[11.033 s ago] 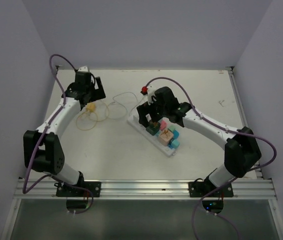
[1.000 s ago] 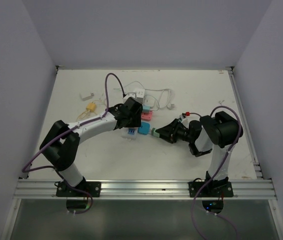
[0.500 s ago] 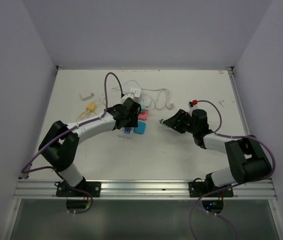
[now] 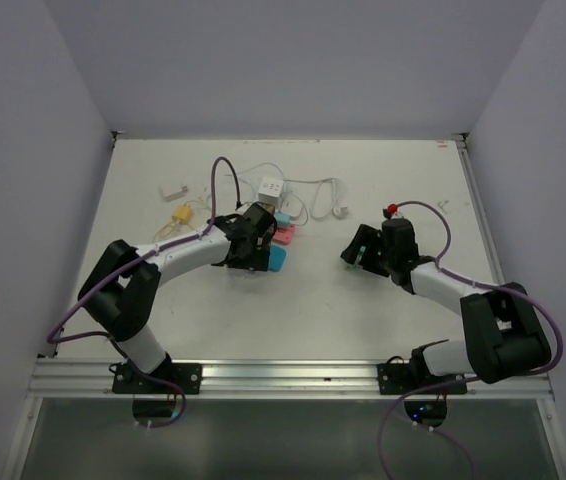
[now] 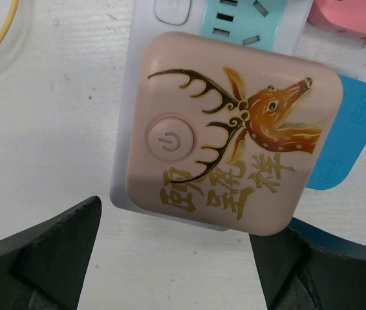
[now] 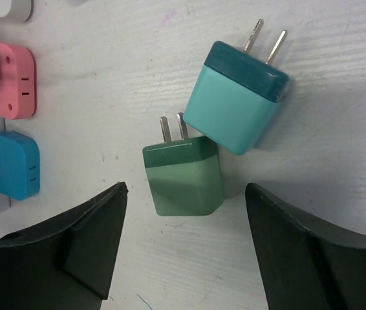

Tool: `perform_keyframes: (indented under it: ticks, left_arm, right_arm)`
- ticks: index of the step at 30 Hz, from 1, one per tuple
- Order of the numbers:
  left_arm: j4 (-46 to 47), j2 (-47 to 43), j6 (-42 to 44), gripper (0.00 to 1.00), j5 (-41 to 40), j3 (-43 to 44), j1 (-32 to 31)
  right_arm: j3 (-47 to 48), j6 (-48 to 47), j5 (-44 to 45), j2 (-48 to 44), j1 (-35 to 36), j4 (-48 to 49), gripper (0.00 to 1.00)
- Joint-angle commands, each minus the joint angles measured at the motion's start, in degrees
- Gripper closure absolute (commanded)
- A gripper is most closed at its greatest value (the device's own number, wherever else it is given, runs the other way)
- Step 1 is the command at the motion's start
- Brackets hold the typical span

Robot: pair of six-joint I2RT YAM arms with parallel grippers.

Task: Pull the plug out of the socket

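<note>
White desk (image 4: 363,320). Socket (image 5: 247,22) lies mid-desk, a bit toward the left edge, with a pink deer-print plug (image 5: 228,129) on it. Left gripper (image 5: 173,245) wide open, fingers either side of that end, gripping nothing. Right gripper (image 6: 186,194) open, empty, nearer the right edge, over a green plug (image 6: 183,184) lying loose on the desk, prongs bare, against a teal plug (image 6: 238,97).

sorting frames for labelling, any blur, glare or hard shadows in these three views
Top external: even soft light, no glare on the table, objects small. Left wrist: the pink deer plug is sharp, the dark fingers underexposed. Right wrist: the green plug and teal plug are crisp, with soft shadows.
</note>
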Motion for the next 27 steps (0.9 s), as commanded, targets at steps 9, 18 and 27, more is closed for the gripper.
perform_keyframes:
  ticks: [9, 18, 27]
  left_arm:
    - [-2.55, -5.54, 3.34, 0.0, 1.88, 5.94, 1.65]
    - [-1.94, -3.18, 8.08, 0.01, 4.7, 13.58, 4.02]
    - [1.66, 3.93, 11.87, 0.06, 5.05, 20.52, 6.83]
  right_arm:
    - [8.64, -10.88, -0.25, -4.23, 7.4, -7.78, 0.17]
    - [13.22, -13.17, -2.72, -1.86, 14.0, -7.87, 0.16]
    - [18.13, -22.22, -6.76, -0.02, 16.11, -10.58, 0.2]
